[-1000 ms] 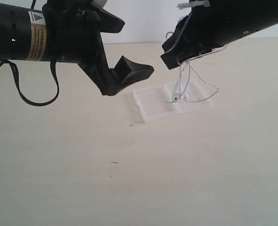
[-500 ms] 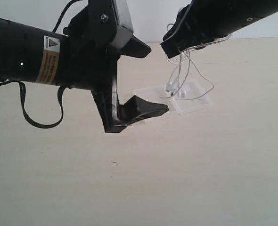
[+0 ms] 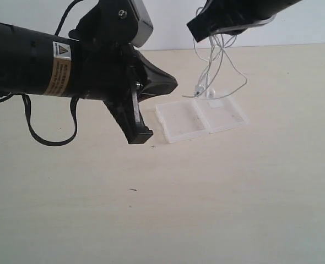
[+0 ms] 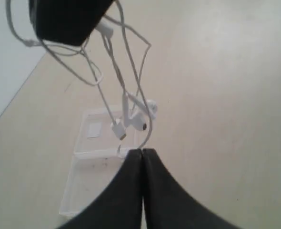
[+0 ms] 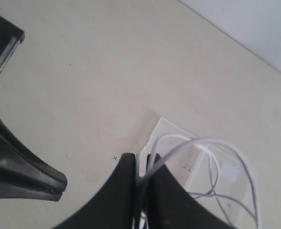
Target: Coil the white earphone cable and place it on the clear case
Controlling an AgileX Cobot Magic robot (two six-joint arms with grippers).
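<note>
The white earphone cable (image 3: 215, 60) hangs in loose loops from my right gripper (image 3: 206, 28), which is shut on it high above the table's far side. Its earbuds and plug (image 3: 205, 91) dangle just over the far edge of the clear case (image 3: 176, 124). The case lies open and flat, and its right half bears a small white patch. In the right wrist view the cable (image 5: 202, 140) passes between the closed fingers of the right gripper (image 5: 140, 160). My left gripper (image 3: 171, 85) is shut on nothing, left of the case. In the left wrist view the left gripper's tips (image 4: 142, 151) point at the hanging cable (image 4: 126, 95) and the case (image 4: 90, 151).
A thick black robot cable (image 3: 41, 140) loops down under the left arm. The beige tabletop (image 3: 206, 192) stretches toward the front, with a white wall (image 3: 168, 27) behind it.
My right gripper has risen, lifting the cable's loops and earbuds off the case. The left gripper swung in toward the case, then turned and closed.
</note>
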